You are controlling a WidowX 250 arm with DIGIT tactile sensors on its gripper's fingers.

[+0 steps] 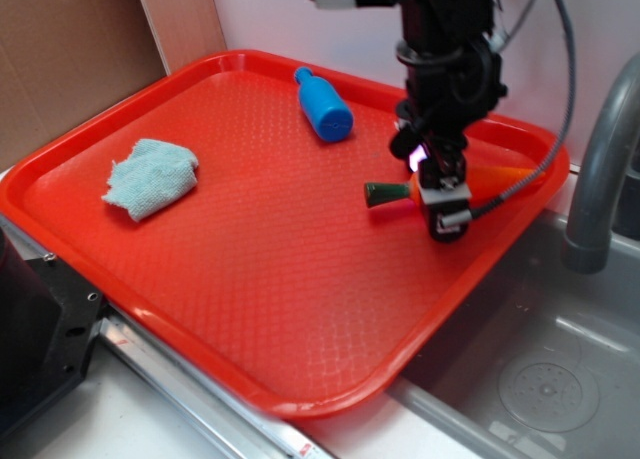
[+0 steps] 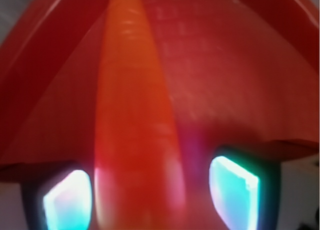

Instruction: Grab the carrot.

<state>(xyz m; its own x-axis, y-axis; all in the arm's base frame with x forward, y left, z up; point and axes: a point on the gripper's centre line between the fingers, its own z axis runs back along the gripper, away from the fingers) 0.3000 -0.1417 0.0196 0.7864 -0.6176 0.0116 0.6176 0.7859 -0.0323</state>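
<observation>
Gripper is positioned low over the carrot, near its stem end; in the wrist view the carrot is seen running up between the two lit fingertips, which are spread to either side of it, the left one close against its edge and a gap left on the right, so the jaws are parted around it rather than clamped; actual contact cannot be confirmed from the blur. The carrot is laid flat on the red tray, at the tray's right side close to the rim, green stem pointed toward tray centre and the tapered orange end hidden partly behind the gripper. One tray is seen, holding three items: one carrot, one blue bottle lying on its side near the far rim, well apart from the carrot, and one light-blue cloth crumpled at the left side. A grey sink is set beside the tray on the right, with one faucet rising at its edge
</observation>
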